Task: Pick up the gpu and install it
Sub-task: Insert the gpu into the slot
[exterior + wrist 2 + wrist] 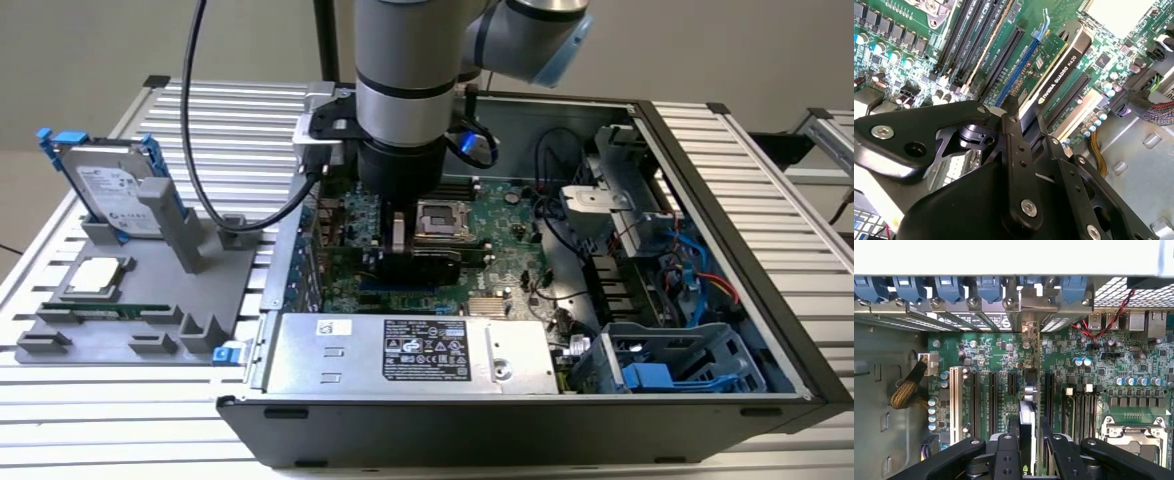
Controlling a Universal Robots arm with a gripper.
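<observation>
We have the gripper [404, 262] down inside the open computer case [721, 190], its 2 fingers [1007, 455] clamped on the gpu [1054, 87], which stands on edge over the motherboard [989, 352] slots. At 9 o'clock of the case in the exterior view, the grey parts stand [147, 300] sits well apart, and slot neighbours crowd both card faces.

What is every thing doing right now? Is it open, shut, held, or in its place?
gripper: shut on the gpu, down inside the case.
gpu: held on edge, standing in the motherboard's slot.
computer case: lying down, side open.
hard drive: standing upright in the grey holder outside the case.
processor chip: lying flat on the grey holder.
</observation>
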